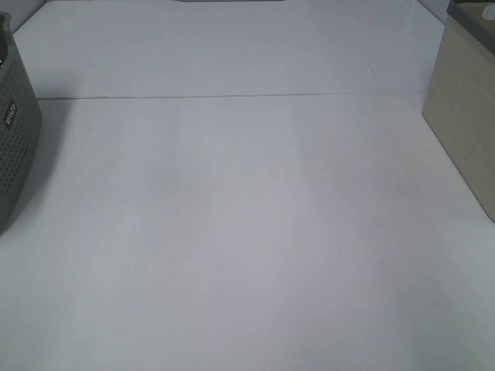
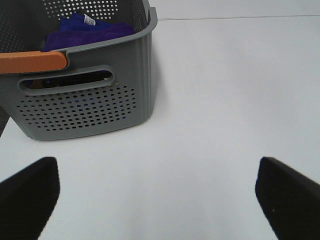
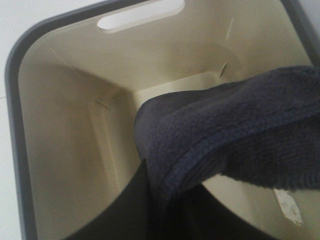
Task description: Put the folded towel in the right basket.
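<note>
The folded towel (image 3: 240,135) is dark blue-grey terry cloth. It hangs inside the mouth of the right basket (image 3: 65,150), a beige bin with a grey rim, above its floor. My right gripper (image 3: 170,205) is shut on the towel; both black fingers show, one on each side of the cloth. In the exterior high view the right basket (image 1: 464,116) stands at the table's right edge, and neither gripper shows there. My left gripper (image 2: 160,200) is open and empty over the bare table, in front of the left basket.
The grey perforated left basket (image 2: 80,105) with an orange handle (image 2: 32,62) holds purple cloth (image 2: 85,30). It stands at the table's left edge in the exterior high view (image 1: 15,139). The white table (image 1: 247,232) lies between the baskets.
</note>
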Controlling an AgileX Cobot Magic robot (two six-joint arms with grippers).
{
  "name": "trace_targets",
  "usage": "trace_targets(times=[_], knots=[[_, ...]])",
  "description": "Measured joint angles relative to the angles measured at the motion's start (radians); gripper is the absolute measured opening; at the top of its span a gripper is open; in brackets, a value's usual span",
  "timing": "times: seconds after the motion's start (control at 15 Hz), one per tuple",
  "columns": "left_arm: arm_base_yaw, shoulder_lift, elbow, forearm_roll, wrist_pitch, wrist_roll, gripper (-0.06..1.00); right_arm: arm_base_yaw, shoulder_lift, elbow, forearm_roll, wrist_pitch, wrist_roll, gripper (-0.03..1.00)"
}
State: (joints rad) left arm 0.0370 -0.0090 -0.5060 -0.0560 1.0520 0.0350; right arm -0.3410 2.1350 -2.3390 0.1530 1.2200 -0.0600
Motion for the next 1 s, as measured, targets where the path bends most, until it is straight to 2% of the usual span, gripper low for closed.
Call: trace_targets(times=[0.07,0.2,0.27,0.33,0.47,0.67,0.73,0.8,1.0], knots=[[0.000,0.000,0.000,0.000,0.000,0.000,0.99,0.000,0.024,0.001,0.014,0.001,0.007,0.28],[0.000,0.000,0.000,0.000,0.000,0.000,0.99,0.007,0.042,0.001,0.022,0.001,-0.004,0.71],[0.000,0.000,0.000,0.000,0.000,0.000,0.99,0.009,0.043,0.001,0.022,0.001,-0.017,0.85],[0.000,0.000,0.000,0.000,0.000,0.000,0.99,0.012,0.043,0.001,0.026,0.001,-0.029,0.92],[0.000,0.000,0.000,0.000,0.000,0.000,0.99,0.013,0.042,0.001,0.054,0.001,-0.048,0.96],[0.000,0.000,0.000,0.000,0.000,0.000,0.99,0.046,0.036,0.001,0.063,0.001,-0.057,0.97],[0.000,0.000,0.000,0.000,0.000,0.000,0.99,0.149,0.021,0.001,-0.019,0.001,-0.019,0.97],[0.000,0.000,0.000,0.000,0.000,0.000,0.99,0.198,0.008,0.001,-0.051,0.001,0.012,0.97],[0.000,0.000,0.000,0.000,0.000,0.000,0.99,0.301,-0.083,0.053,-0.069,0.000,0.051,0.97]])
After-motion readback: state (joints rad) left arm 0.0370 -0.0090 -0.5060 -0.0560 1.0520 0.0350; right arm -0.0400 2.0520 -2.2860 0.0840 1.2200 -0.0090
